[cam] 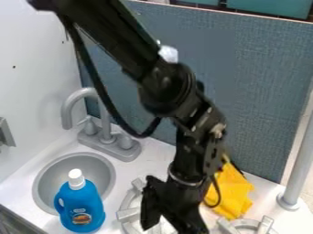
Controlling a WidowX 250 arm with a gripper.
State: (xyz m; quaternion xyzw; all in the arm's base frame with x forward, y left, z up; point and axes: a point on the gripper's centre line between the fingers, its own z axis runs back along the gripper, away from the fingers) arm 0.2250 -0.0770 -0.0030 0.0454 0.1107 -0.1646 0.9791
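The black gripper (pixel 171 226) hangs at the bottom centre over the left stove burner (pixel 127 214), its two fingers spread apart with nothing visible between them. Left of it, a blue bottle (pixel 81 208) with a white cap stands upright at the front edge of the sink. A crumpled yellow cloth (pixel 233 191) lies right behind the gripper and wrist, partly hidden by them.
The grey round sink (pixel 105 171) is set in the white counter at left, with a grey faucet (pixel 110 138) behind it. A second burner (pixel 245 225) is at the lower right. A grey post (pixel 298 169) rises at the right, and a blue-grey panel (pixel 256 91) stands behind.
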